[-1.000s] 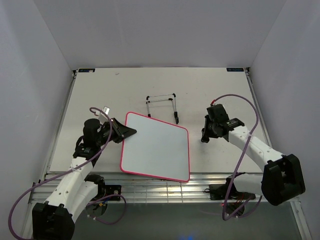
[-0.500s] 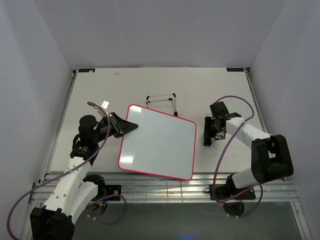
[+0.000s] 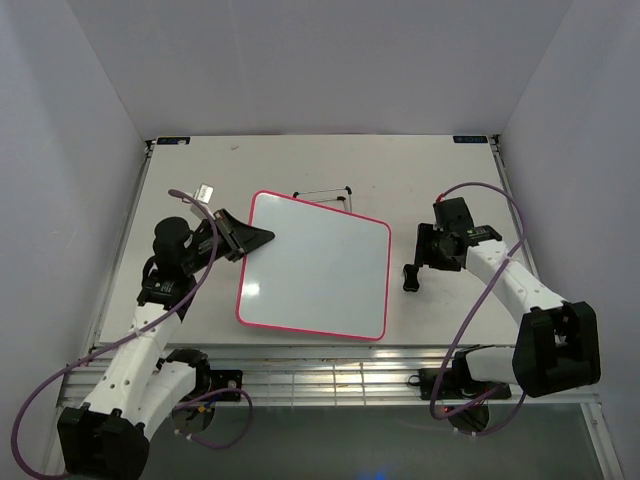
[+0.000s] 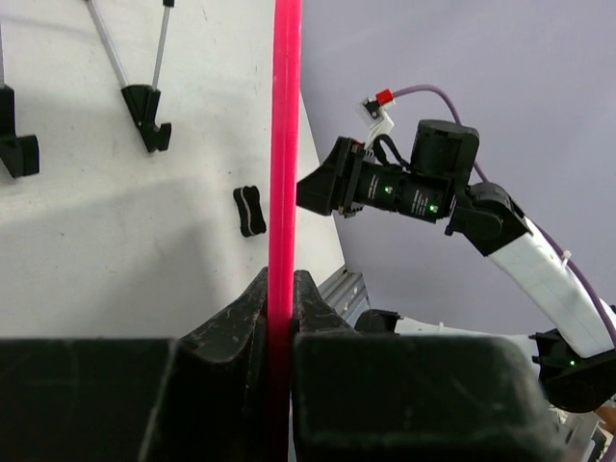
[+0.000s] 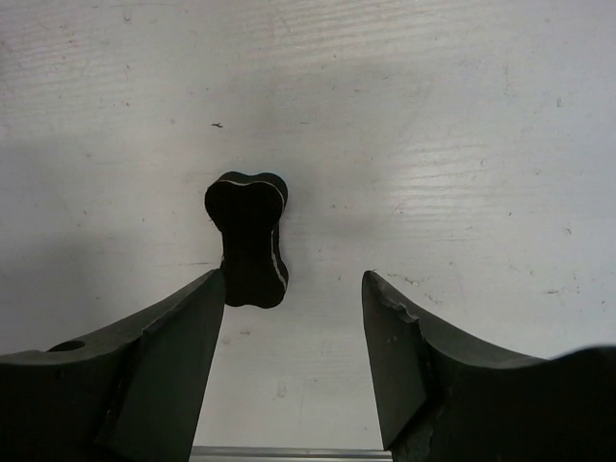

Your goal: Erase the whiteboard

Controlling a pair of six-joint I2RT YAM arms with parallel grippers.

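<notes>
Left gripper pinches the edge of the pink-framed white rectangular whiteboard; right gripper gapes empty, the small black bone-shaped eraser lying lengthwise just ahead

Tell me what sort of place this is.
Likely a robotics lab test cell: plain walls box in a white table, left arm and right arm mounted at its near edge, a small whiteboard as prop.

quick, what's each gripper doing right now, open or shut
left gripper: shut on the whiteboard, clamping its pink frame edge
right gripper: open, holding nothing; the eraser lies loose beneath it
</notes>
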